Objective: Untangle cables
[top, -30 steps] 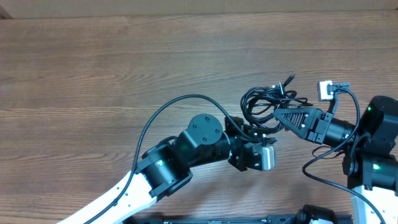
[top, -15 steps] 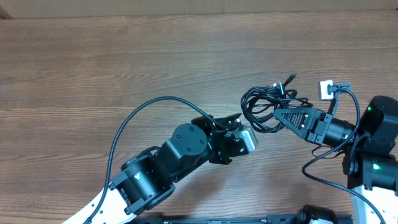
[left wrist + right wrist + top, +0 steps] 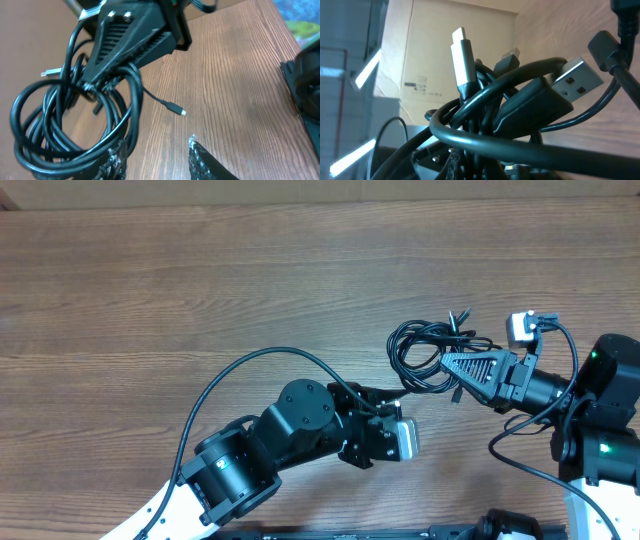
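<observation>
The cables point(image 3: 428, 348) are a tangled bundle of thin black cords at right of centre held above the wooden table. My right gripper point(image 3: 447, 364) is shut on the bundle's lower right side. In the left wrist view the right gripper's black fingers pinch the loops point(image 3: 75, 115), and a loose small plug point(image 3: 177, 110) hangs over the table. My left gripper point(image 3: 155, 157) is open, its left finger touching the loops; in the overhead view it point(image 3: 392, 396) sits just below left of the bundle. The right wrist view shows a silver-tipped plug point(image 3: 461, 50) and a USB plug point(image 3: 572, 75) close up; the fingers are hidden behind cords.
The left arm's thick black wire point(image 3: 250, 368) arcs over the table to the left of the bundle. The right arm's base point(image 3: 605, 420) stands at the right edge. A cardboard box point(image 3: 445, 55) shows behind the cables in the right wrist view.
The left arm has drawn back from the bundle and turned at the wrist; its gripper now points at the bundle from below left. The right gripper still holds the bundle, turned slightly.
</observation>
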Robot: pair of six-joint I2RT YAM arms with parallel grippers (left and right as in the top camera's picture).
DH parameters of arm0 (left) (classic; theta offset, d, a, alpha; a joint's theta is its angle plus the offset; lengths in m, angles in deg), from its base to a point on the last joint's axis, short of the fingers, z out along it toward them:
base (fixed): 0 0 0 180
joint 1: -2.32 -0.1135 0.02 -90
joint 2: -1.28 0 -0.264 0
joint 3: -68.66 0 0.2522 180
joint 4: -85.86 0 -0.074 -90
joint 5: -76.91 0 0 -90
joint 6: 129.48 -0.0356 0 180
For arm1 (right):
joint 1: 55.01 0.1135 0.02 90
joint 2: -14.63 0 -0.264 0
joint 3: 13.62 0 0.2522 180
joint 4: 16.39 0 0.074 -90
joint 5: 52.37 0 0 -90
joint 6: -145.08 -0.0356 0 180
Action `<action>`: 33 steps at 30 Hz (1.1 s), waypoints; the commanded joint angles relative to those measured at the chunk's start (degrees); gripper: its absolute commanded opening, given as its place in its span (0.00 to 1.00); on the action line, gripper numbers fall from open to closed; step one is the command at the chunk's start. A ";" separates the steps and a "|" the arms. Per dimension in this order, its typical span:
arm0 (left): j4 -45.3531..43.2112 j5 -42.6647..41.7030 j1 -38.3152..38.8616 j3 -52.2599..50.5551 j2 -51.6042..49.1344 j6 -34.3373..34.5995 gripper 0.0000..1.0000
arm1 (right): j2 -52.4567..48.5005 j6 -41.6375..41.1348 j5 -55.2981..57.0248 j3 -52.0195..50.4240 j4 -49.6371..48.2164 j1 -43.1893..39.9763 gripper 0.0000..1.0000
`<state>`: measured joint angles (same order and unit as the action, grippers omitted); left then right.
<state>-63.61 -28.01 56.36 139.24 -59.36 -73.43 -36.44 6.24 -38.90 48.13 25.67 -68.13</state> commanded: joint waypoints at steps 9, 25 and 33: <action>-4.07 0.57 0.35 1.09 -1.33 -6.40 0.43 | 0.22 -5.27 -2.21 0.02 -0.42 -0.07 0.04; -8.15 0.28 0.31 1.09 -5.33 -6.36 0.24 | 0.22 -0.28 -4.59 0.02 -0.85 -0.09 0.04; -7.98 0.28 0.31 1.09 -5.35 -6.36 0.38 | 0.22 -0.17 -4.90 0.02 -0.85 -0.07 0.04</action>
<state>-71.78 -27.64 56.36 139.26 -64.48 -79.88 -36.44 5.15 -41.83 48.13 25.32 -68.13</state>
